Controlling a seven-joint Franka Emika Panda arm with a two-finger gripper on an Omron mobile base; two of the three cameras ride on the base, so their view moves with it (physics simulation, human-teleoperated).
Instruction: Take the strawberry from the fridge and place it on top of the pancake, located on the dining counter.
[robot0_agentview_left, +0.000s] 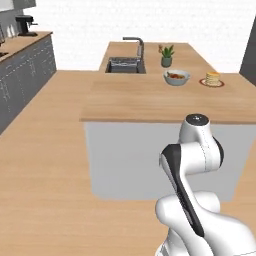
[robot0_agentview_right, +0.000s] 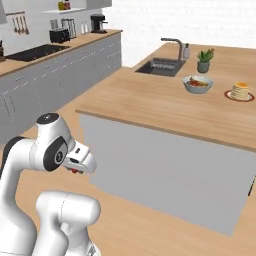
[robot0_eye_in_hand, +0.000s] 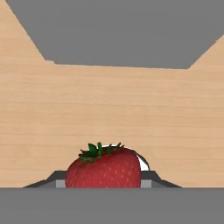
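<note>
From the left base, the pancake (robot0_agentview_left: 213, 78) sat on the dining counter (robot0_agentview_left: 150, 100), far beyond the folded arm. From the right base, the claw (robot0_agentview_right: 76, 170) hung low beside the counter's grey side, a red speck at its tip. The hand camera showed the strawberry (robot0_eye_in_hand: 103, 169) clenched between the jaws, leafy cap up, long axis across them.

Deep-red strawberry (robot0_eye_in_hand: 103, 169) with pale seed specks and a green leafy cap — golden-tan pancake (robot0_agentview_left: 213, 78) stack on a dark red plate (robot0_agentview_left: 204, 83), light wood-grained dining counter (robot0_agentview_left: 150, 100) with grey sides.
</note>
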